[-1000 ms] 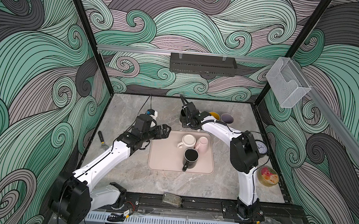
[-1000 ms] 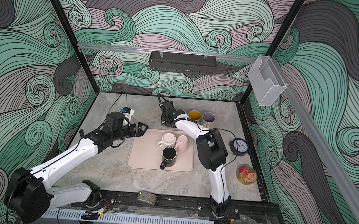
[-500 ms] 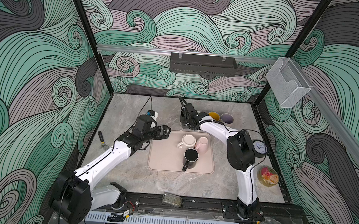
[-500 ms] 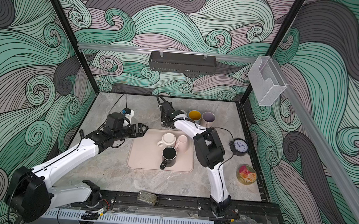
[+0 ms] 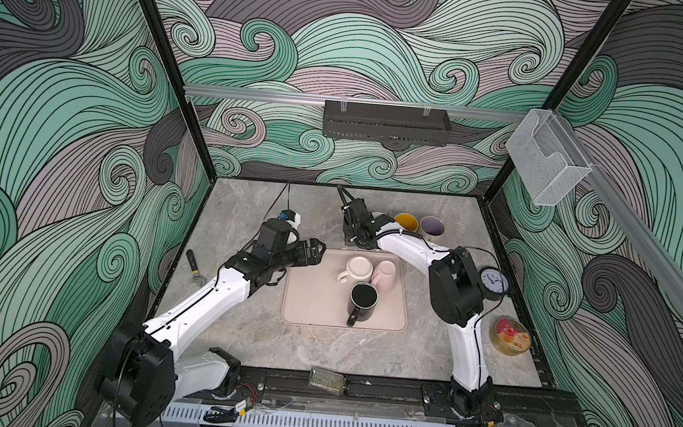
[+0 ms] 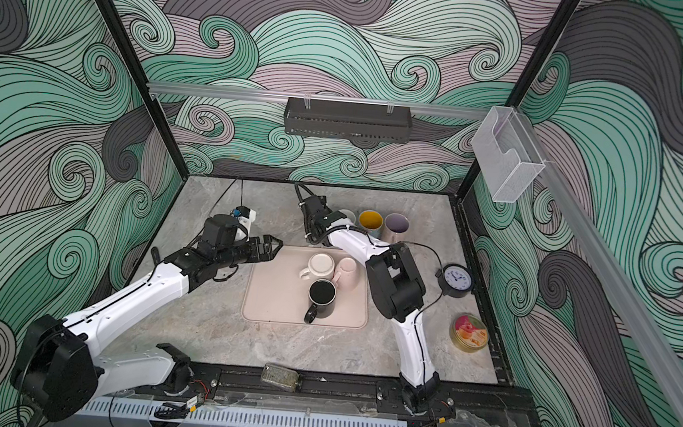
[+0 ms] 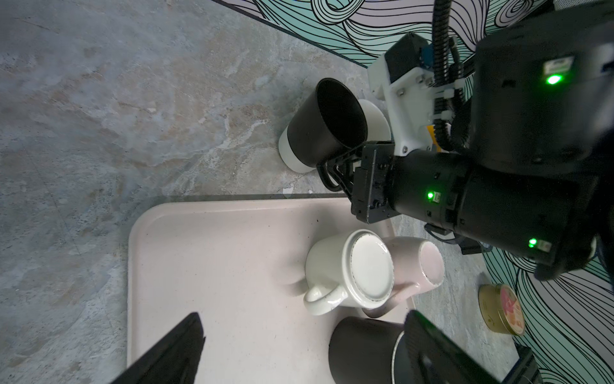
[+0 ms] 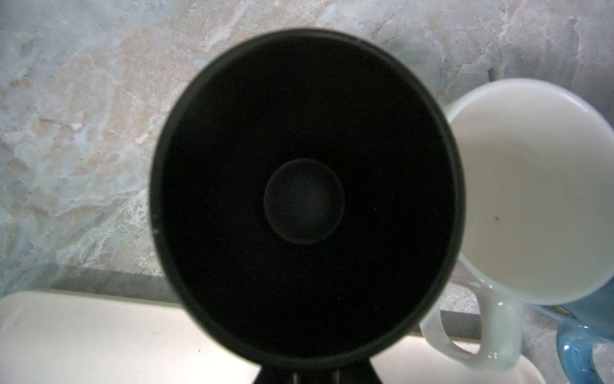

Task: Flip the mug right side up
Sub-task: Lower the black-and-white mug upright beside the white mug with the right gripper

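Marble tabletop, swirl-papered walls on three sides. Nearest stood the pink tray (image 5: 307,303), carrying an upright black mug (image 5: 363,301). Behind it on the tray were an upturned white mug (image 5: 358,268) and an upturned pink cup (image 5: 386,273), the two touching.

The left gripper (image 5: 320,250) hovered at the tray's far left corner, fingers wide apart, holding nothing.

Just beyond the tray's far edge, the right gripper (image 7: 337,169) was clamped on the handle of the black-and-white mug (image 7: 319,129). Its mouth faced up, slightly tipped, and the right wrist view looked straight into it. The base sat low over the marble; contact could not be told. An upright white mug (image 8: 531,189) stood just beside it, then a blue mug (image 8: 584,332). A yellow mug (image 5: 405,222) and a purple mug (image 5: 431,226) stood farther along.

Judged step: set-down.
- Level the mug until its base is flat.
- Lower it straight, clear of the neighbouring rim.
- Release only once the marble bears the weight.
- Draw the fingers back along the handle's line, not sideways, so the mug neither spins nor tips.
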Action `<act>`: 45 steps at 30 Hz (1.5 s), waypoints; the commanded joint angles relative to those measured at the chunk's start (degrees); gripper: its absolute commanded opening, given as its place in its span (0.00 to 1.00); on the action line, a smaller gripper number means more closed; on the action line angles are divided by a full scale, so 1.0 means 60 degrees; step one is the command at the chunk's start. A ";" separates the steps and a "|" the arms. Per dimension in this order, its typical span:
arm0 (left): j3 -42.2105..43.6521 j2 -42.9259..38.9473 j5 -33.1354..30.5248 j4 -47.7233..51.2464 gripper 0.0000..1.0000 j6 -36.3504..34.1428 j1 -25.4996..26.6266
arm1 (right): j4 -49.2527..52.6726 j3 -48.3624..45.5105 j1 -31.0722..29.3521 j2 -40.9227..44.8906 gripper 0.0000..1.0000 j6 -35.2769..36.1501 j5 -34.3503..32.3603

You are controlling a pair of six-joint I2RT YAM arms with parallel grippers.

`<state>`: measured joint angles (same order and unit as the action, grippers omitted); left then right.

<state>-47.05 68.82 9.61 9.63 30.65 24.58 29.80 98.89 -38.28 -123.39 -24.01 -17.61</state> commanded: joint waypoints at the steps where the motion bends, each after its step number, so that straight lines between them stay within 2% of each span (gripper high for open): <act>1: -0.0026 0.0086 0.0084 -0.0119 0.95 0.0004 0.0079 | -0.0384 0.0130 -0.0036 0.0081 0.00 -0.0138 -0.0845; 4: 0.0028 0.0098 0.0089 -0.0154 0.95 0.0033 0.0078 | -0.0366 0.0122 -0.0053 0.0025 0.00 -0.0277 -0.0825; 12: 0.0032 0.0124 0.0069 -0.0130 0.95 0.0003 0.0078 | -0.0269 0.0177 -0.0066 -0.0094 0.09 -0.0503 -0.0697; 23: 0.0122 0.0077 -0.0019 -0.0126 0.96 -0.0026 0.0079 | -0.0163 0.0216 -0.0091 -0.0162 0.26 -0.0728 -0.0707; 37: 0.0198 0.0043 -0.0063 -0.0125 0.96 -0.0026 0.0086 | -0.0131 0.0144 -0.0142 0.0385 0.30 -0.0765 -0.0255; 45: 0.0215 0.0188 -0.0094 -0.0119 0.96 -0.0048 0.0078 | -0.0081 -0.0117 -0.0170 0.1613 0.32 -0.0613 0.0218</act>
<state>-45.87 69.21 9.47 9.21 30.65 24.58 29.61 98.61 -39.00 -118.91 -27.79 -17.45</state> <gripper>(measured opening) 0.958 0.317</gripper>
